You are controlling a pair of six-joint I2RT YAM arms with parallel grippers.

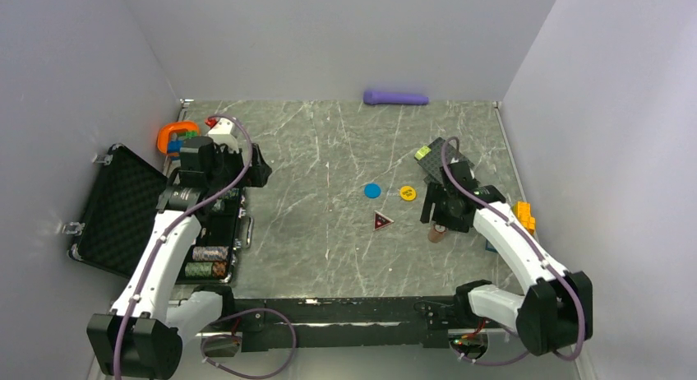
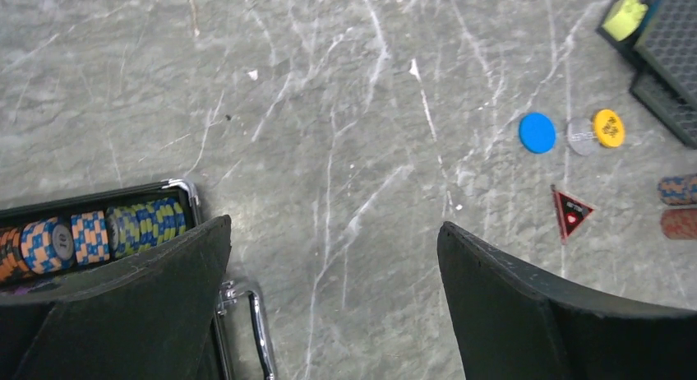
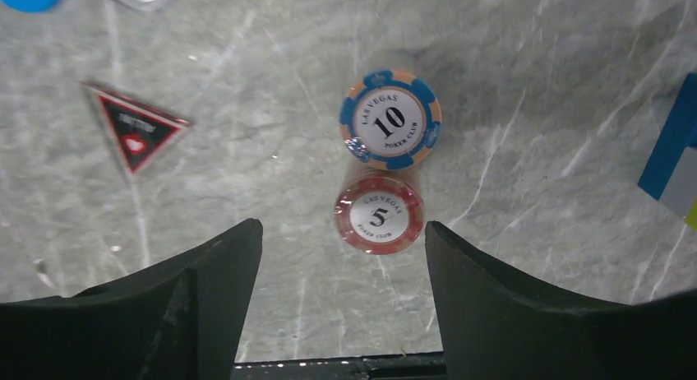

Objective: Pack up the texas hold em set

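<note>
The grey tabletop [image 1: 329, 257] is walled on three sides. Its broad middle lies mostly bare, from the purple cylinder [image 1: 396, 98] at the top edge of the overhead view down to the arm bases. The open black case [image 1: 115, 207] takes up the left edge, with its foam lid thrown open toward the left wall and its tray under the left arm. A chrome handle [image 2: 246, 314] juts from the tray's rim toward the middle. The orange ring toy [image 1: 177, 135] sits in the upper left. At centre right the black studded plates [image 1: 444, 154] lie just above the right arm, and an orange block [image 1: 524, 215] is near the right wall.

The left end effector [image 2: 333, 232] hangs at the case's corner, fingers spread wide and holding nothing. Striped chips [image 2: 107, 232] lie in a row in the tray, at the lower left of the left wrist view.

The right end effector [image 3: 341, 225] is also spread wide. The red "5" chip stack [image 3: 379, 215] sits between its fingertips, close to the finger on the frame's right; I cannot tell whether they touch. Just above it is the blue-and-orange "10" chip stack [image 3: 390, 118].

Mid-table lie the blue disc [image 1: 372, 191] and the yellow disc [image 1: 408, 193], with a clear disc [image 2: 582, 136] between them. Below them is the dark red triangle [image 1: 382, 221].
</note>
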